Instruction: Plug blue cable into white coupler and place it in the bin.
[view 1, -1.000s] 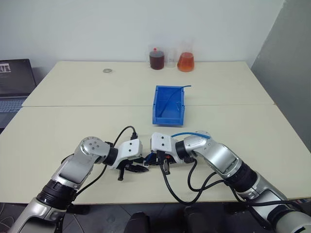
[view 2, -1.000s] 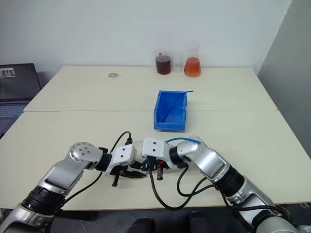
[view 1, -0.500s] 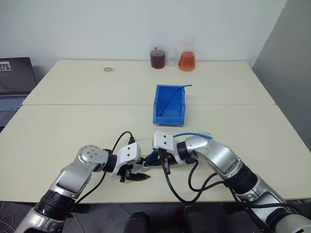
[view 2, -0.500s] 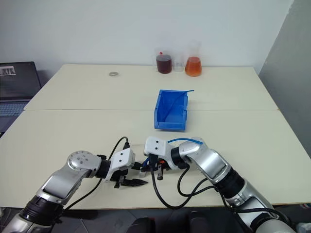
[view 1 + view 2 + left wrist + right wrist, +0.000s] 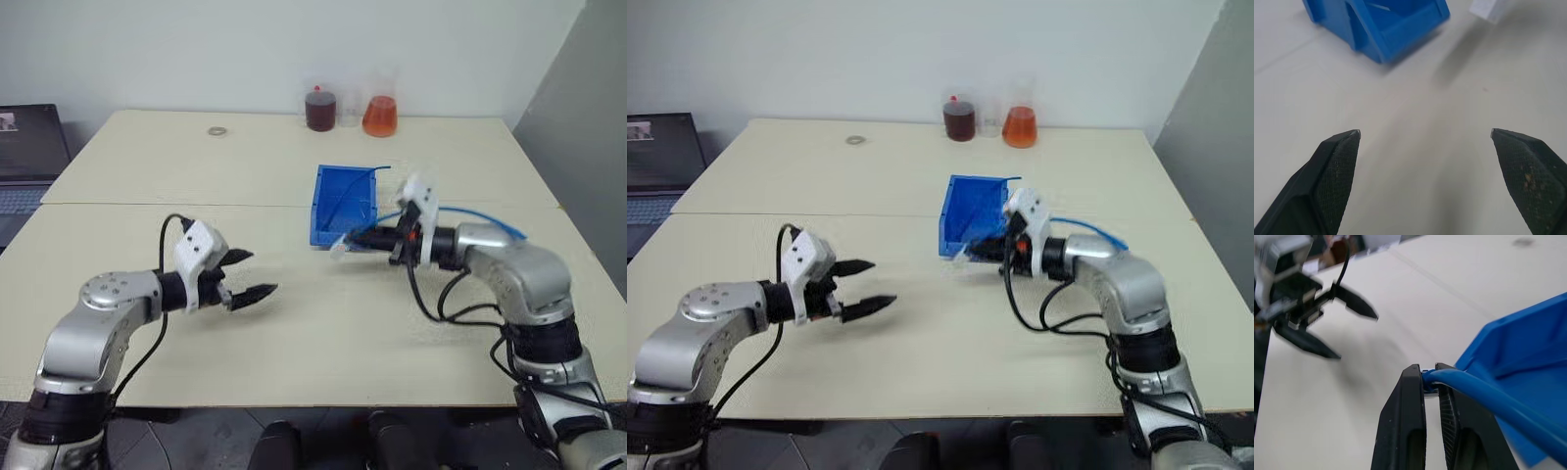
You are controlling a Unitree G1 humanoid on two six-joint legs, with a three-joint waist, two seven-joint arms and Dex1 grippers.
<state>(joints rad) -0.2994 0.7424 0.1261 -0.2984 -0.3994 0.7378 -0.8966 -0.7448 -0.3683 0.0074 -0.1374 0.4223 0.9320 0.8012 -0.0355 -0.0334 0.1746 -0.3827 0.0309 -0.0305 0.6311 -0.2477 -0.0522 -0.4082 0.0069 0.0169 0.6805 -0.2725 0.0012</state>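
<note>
At the bin's [image 5: 345, 204] front lip my R claw [image 5: 362, 238] is clamped on the cable [image 5: 1484, 394], coupler [image 5: 338, 246] on its tip, so plugging looks done. L claw [image 5: 245, 276] gapes empty, well apart. Left: drop it in.

Two pale tables in front of me, a plain wall behind

The cream tables [image 5: 196, 176] butt together along a seam; a white wall [image 5: 196, 49] rises behind them; a grey panel [image 5: 588, 117] stands on my right; a dark laptop [image 5: 29, 147] sits at my far left.
</note>
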